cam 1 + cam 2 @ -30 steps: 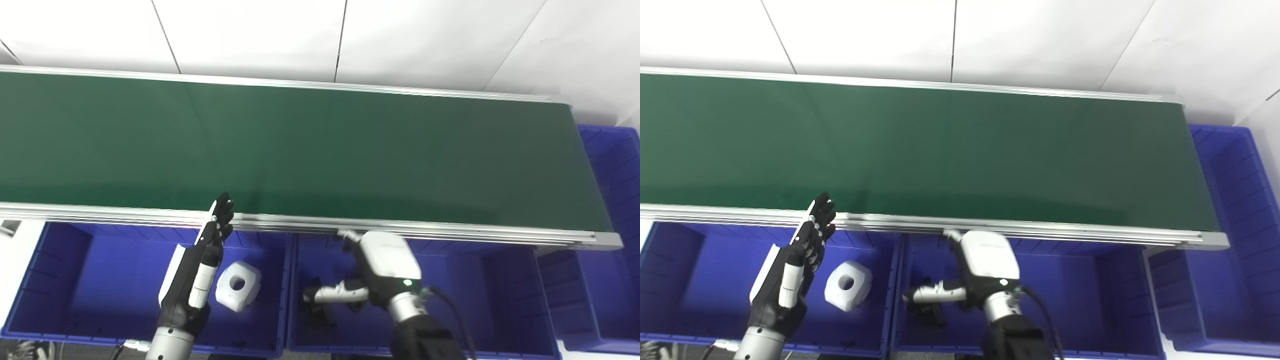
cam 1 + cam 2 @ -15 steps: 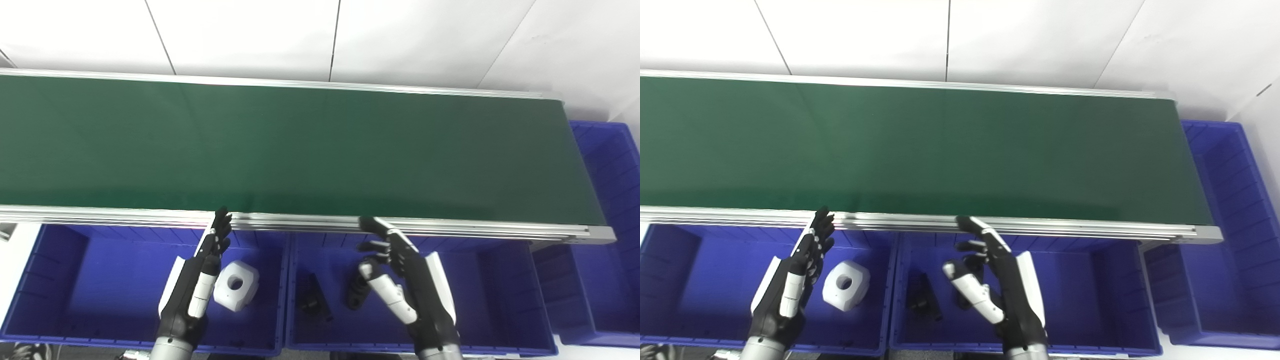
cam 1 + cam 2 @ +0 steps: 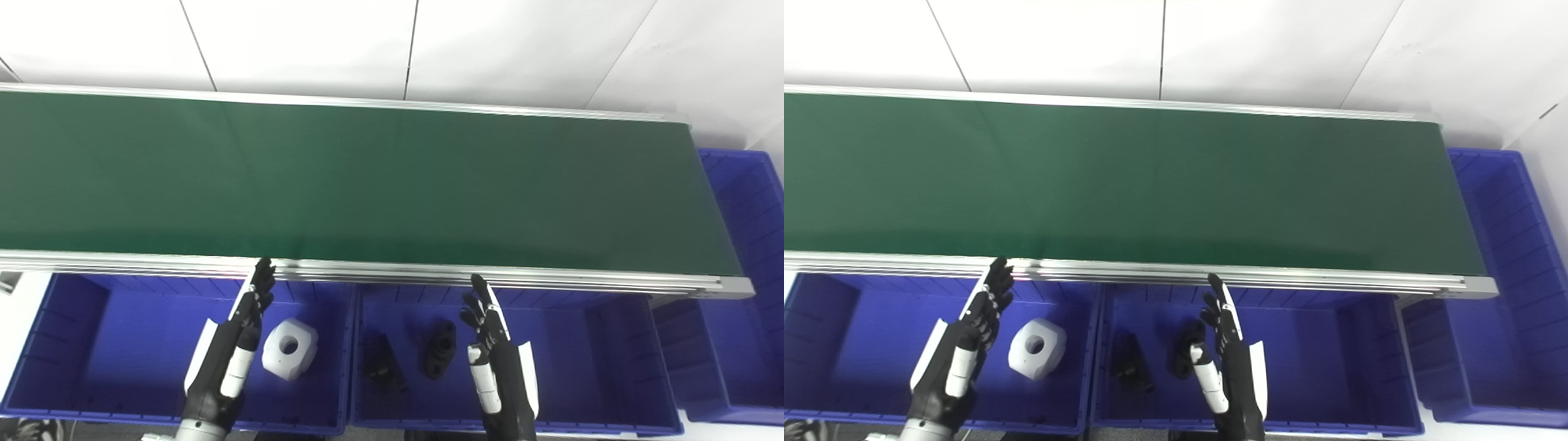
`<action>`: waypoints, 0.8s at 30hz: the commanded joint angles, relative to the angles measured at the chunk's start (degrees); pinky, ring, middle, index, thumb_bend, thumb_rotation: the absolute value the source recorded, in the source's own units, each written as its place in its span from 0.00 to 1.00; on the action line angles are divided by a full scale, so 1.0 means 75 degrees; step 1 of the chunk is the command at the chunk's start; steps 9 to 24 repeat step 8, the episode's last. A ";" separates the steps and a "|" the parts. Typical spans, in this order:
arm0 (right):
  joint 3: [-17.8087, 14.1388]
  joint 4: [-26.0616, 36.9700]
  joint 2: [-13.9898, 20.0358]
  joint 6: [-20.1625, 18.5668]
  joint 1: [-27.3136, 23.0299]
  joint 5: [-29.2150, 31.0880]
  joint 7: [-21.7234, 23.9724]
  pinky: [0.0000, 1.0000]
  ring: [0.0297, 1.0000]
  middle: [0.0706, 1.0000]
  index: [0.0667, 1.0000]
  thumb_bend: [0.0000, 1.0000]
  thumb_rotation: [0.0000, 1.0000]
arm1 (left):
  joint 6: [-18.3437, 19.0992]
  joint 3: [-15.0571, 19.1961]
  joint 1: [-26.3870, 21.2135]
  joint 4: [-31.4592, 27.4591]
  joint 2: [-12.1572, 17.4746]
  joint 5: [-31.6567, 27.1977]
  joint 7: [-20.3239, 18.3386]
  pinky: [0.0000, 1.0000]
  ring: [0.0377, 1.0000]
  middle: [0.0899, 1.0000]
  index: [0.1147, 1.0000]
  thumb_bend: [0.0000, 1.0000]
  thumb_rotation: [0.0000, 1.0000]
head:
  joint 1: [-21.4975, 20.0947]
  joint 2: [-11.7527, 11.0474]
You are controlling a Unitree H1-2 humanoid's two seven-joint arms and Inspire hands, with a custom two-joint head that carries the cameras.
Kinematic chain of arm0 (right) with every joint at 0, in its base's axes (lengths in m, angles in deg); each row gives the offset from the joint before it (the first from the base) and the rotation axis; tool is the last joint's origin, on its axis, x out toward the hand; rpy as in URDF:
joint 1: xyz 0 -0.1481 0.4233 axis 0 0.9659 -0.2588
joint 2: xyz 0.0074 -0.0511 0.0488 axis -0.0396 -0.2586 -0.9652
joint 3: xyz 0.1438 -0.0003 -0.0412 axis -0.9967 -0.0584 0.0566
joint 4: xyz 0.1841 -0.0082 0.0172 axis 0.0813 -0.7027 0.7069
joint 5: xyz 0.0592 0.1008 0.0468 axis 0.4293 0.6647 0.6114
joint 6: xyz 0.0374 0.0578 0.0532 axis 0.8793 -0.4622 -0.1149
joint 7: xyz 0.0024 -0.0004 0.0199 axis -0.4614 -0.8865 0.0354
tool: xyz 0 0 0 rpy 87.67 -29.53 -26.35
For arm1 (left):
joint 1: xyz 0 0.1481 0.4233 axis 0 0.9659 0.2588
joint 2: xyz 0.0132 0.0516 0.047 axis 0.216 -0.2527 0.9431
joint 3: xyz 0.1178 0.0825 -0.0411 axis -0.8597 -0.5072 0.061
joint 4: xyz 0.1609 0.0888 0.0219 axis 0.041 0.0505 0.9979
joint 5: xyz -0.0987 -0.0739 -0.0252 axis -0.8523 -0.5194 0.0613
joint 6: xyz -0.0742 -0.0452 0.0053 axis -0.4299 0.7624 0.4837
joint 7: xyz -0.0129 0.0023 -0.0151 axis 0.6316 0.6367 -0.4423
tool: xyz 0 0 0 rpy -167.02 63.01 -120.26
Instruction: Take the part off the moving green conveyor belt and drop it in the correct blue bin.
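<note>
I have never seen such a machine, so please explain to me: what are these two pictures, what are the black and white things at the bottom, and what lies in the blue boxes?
Both pictures show one scene, taken by two cameras side by side on a humanoid robot's head, looking down at its work.

The black and white things are the robot's left hand and right hand. Both are open, fingers straight, and hold nothing.

The long dark strip is a green conveyor belt. No part lies on the stretch in view.

In front of it stand blue bins. The left bin holds a white part with a round hole. The middle bin holds two black parts, one long and one rounder. Another blue bin stands at the belt's right end.
</note>
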 commanded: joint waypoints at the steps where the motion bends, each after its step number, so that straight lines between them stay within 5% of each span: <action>1: 0.0411 -0.0077 -0.0693 0.0517 0.0028 0.0052 0.0057 0.99 0.96 0.99 0.99 0.80 0.99 | -0.0444 -0.0013 0.0042 -0.0068 -0.0042 0.0113 0.0001 1.00 1.00 1.00 1.00 0.69 1.00 | 0.0064 -0.0075; 24: 0.0438 -0.0015 -0.0630 0.0338 0.0065 -0.0034 0.0141 1.00 0.98 1.00 1.00 0.79 1.00 | -0.0548 0.0013 0.0012 0.0009 -0.0083 0.0117 -0.0007 1.00 1.00 1.00 1.00 0.69 1.00 | -0.0021 -0.0061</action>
